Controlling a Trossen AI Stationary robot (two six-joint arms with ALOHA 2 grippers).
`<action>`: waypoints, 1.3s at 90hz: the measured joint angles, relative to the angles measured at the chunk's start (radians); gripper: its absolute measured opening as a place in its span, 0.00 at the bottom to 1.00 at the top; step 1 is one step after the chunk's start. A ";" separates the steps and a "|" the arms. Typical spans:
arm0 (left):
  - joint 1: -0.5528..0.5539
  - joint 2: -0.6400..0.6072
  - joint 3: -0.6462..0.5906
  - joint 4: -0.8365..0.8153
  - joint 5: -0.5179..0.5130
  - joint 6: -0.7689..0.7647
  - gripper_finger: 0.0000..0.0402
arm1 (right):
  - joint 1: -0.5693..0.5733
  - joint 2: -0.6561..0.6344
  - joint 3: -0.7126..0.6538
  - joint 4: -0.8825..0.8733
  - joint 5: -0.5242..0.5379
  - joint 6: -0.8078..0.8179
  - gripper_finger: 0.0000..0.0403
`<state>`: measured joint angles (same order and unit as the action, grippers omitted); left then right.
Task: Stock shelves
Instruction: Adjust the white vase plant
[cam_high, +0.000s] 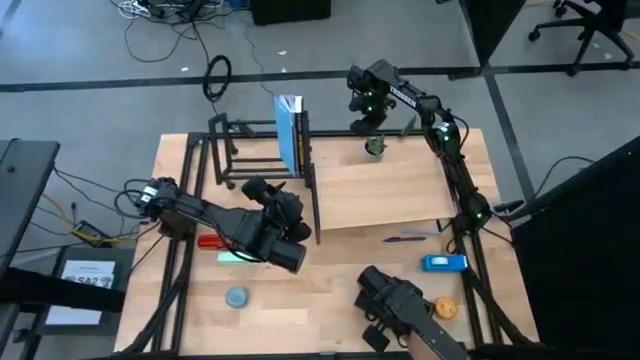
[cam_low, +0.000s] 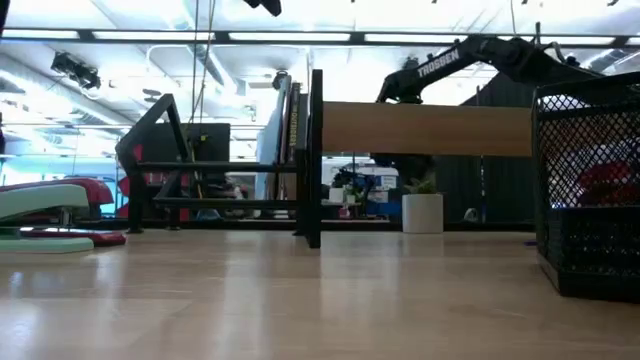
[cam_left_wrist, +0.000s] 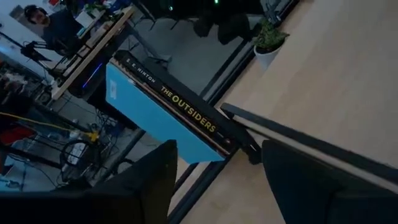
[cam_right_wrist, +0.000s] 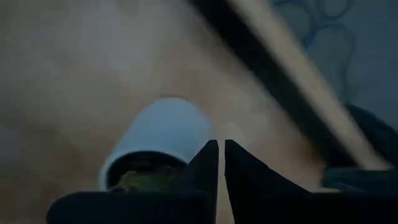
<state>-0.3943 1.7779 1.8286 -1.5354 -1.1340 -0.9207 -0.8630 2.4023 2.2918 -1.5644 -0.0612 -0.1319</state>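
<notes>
Wooden surface (cam_high: 330, 300) carries the light wood-board shelf (cam_high: 385, 190) at its middle and the black metal-tube rack (cam_high: 240, 150) just beside it, toward the far left. A blue book (cam_high: 288, 130) stands upright in the rack. Left fingers (cam_left_wrist: 155, 180) hover spread apart in front of the book. Right fingers (cam_right_wrist: 214, 168), pressed together, sit beside a small white plant pot (cam_high: 375, 147) at the shelf's far edge.

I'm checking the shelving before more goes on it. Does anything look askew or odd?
Yes: the wood-board shelf top looks tilted in the high view, its near edge slanting across the table. The book stands upright in the black rack, and the potted plant is upright.
</notes>
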 joint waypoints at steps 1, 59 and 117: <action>0.000 0.000 0.000 0.000 0.001 0.000 0.53 | 0.002 0.000 -0.005 0.001 -0.004 -0.001 0.00; -0.001 0.001 0.000 0.004 0.025 0.006 0.53 | 0.097 -0.055 -0.123 0.008 0.121 0.018 0.00; -0.001 0.001 0.000 0.018 0.025 0.030 0.53 | 0.202 -0.099 -0.369 -0.010 -0.227 -0.159 0.00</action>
<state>-0.3950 1.7786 1.8286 -1.5172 -1.1091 -0.8906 -0.6609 2.3032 1.9228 -1.5742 -0.2886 -0.2905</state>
